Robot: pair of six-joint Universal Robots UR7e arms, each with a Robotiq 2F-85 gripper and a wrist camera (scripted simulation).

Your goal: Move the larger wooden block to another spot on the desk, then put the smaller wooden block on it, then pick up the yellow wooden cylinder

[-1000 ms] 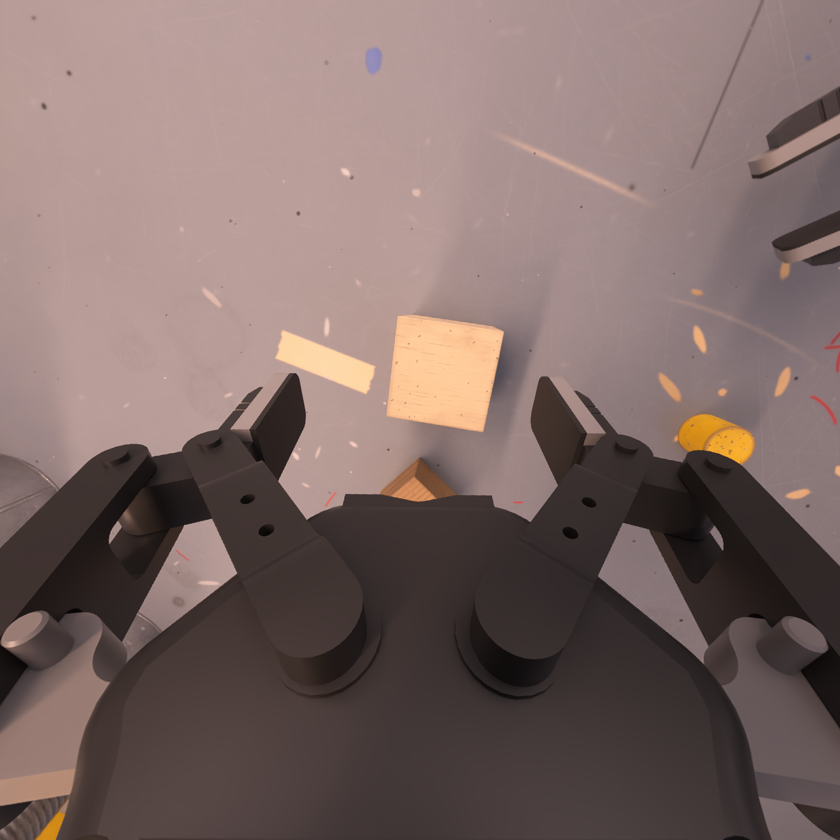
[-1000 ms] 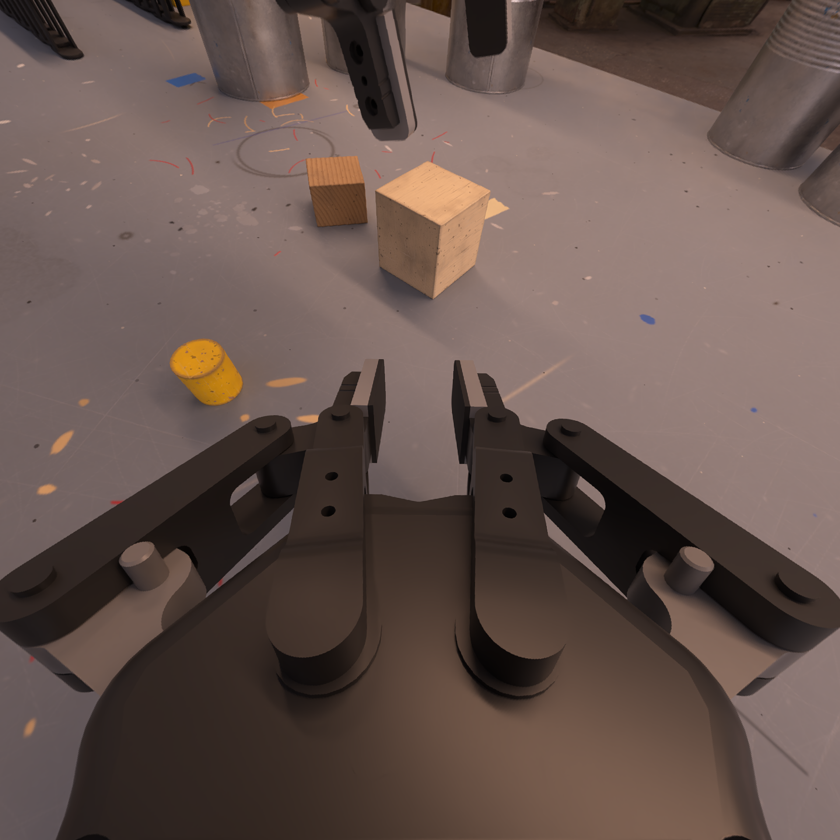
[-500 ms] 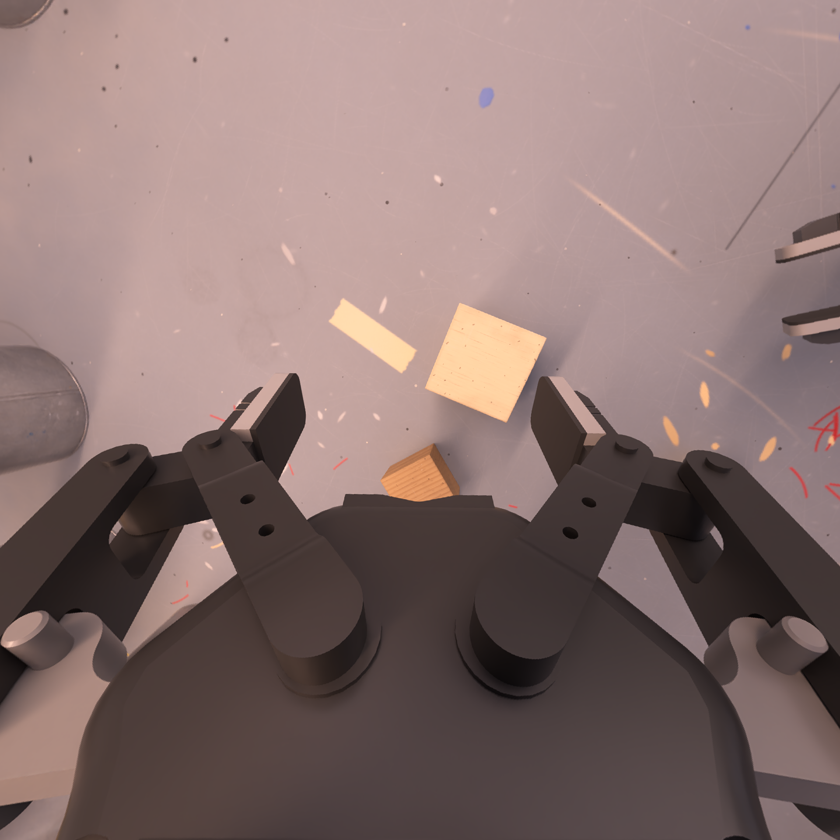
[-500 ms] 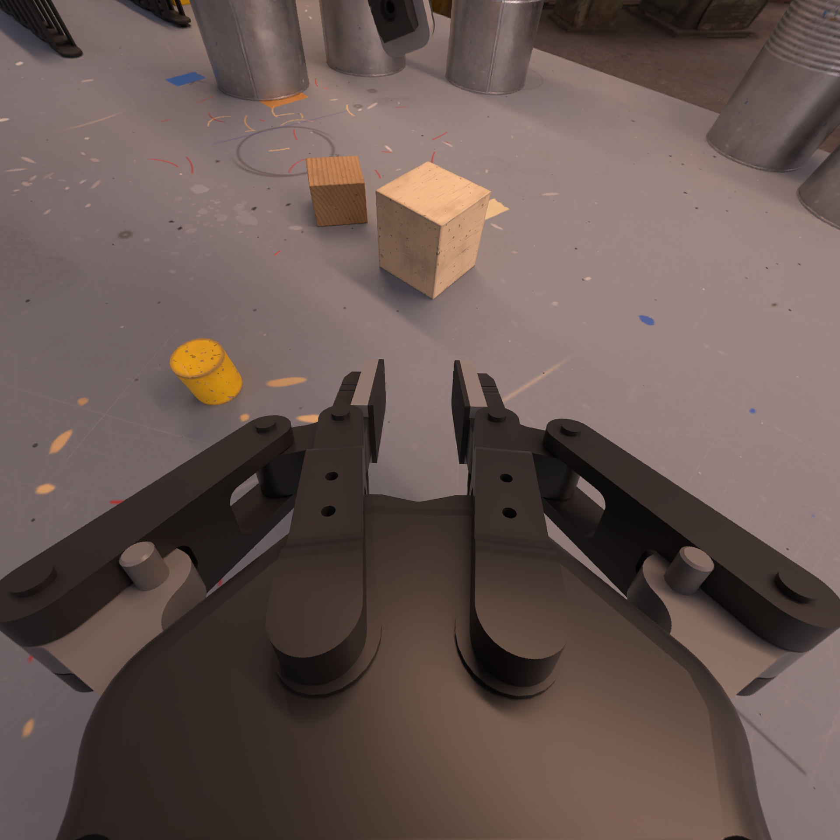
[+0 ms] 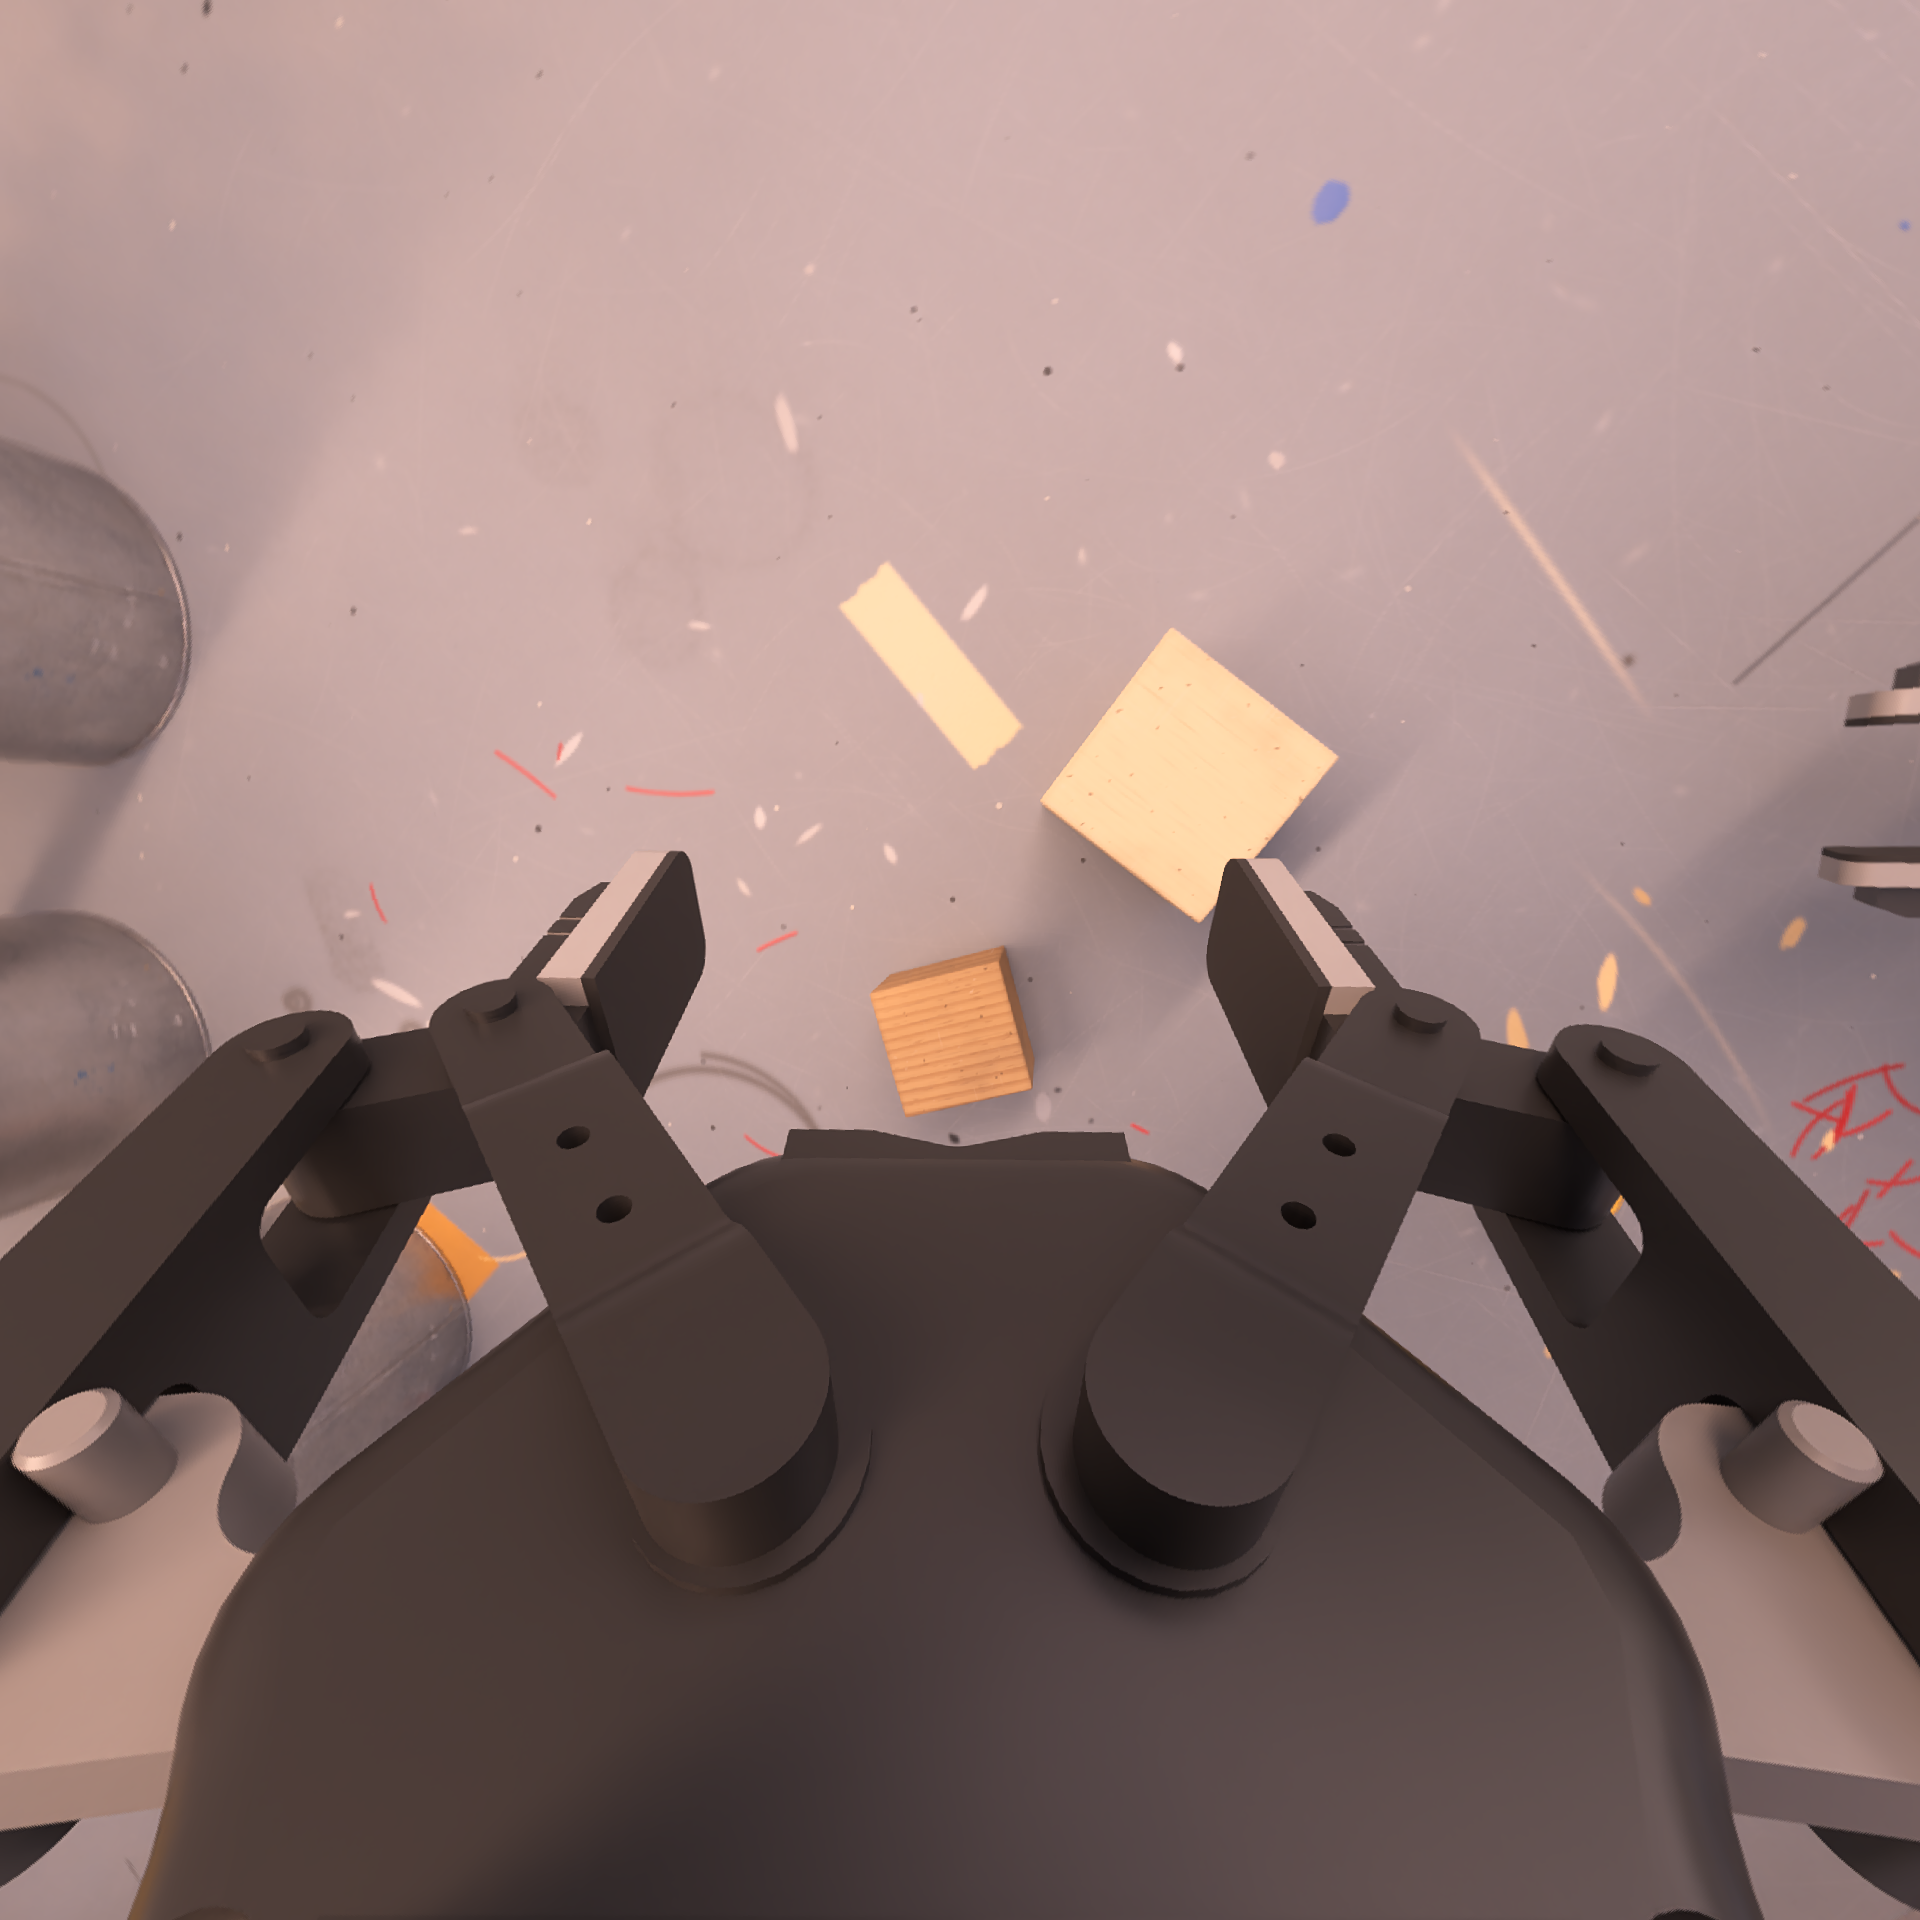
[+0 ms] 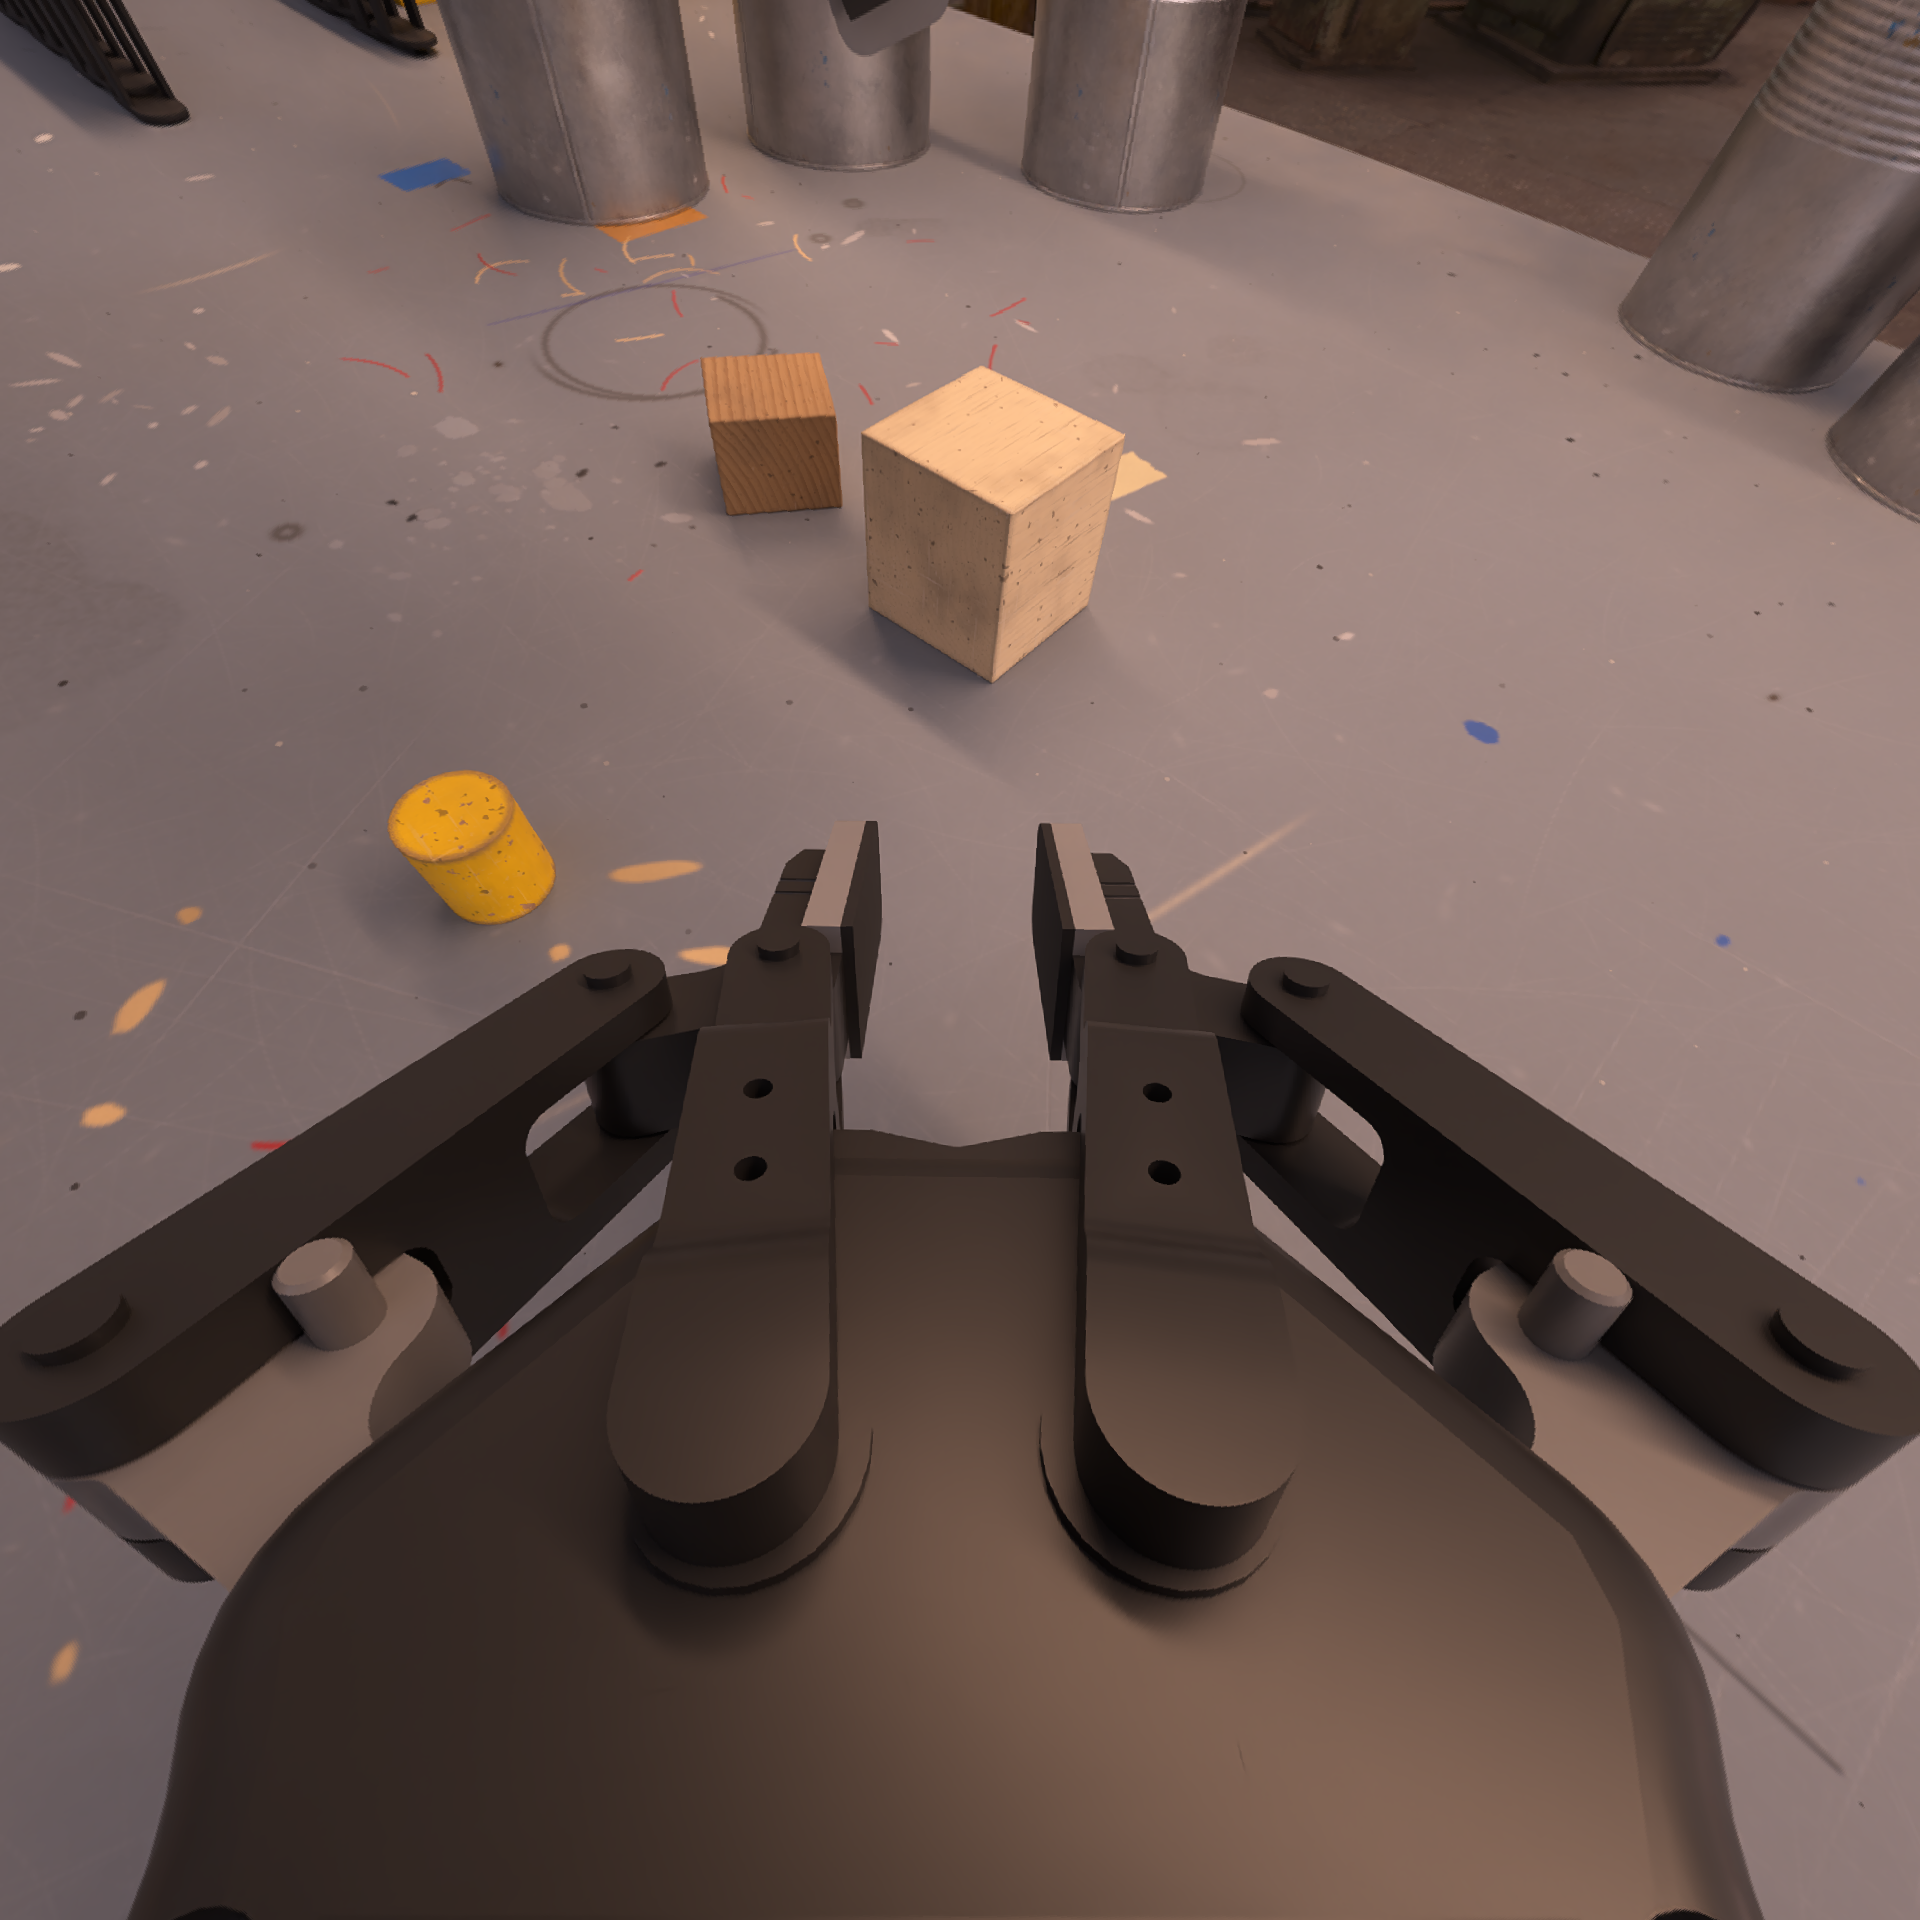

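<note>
The larger pale wooden block [image 6: 992,520] stands on the grey desk, with the smaller brown wooden block [image 6: 772,431] just behind and left of it, apart from it. The yellow wooden cylinder [image 6: 473,847] stands upright, nearer and to the left. My right gripper [image 6: 958,873] hovers in front of the larger block, narrowly open and empty. My left gripper [image 5: 954,914] is wide open and empty, high above the desk. Seen from above, the smaller block [image 5: 951,1029] lies between its fingers and the larger block [image 5: 1190,774] is beyond its right fingertip [image 5: 1262,914].
Metal cans [image 6: 592,104] stand along the back of the desk, with more at the right [image 6: 1787,229]. Two cans [image 5: 83,613] show at the left of the left wrist view. A pale tape strip [image 5: 928,665] lies flat beside the larger block.
My left gripper has risen, drawn back and turned, so the smaller block now shows fully between its fingers. It has almost left the right wrist view. The right gripper and both blocks have not moved.
</note>
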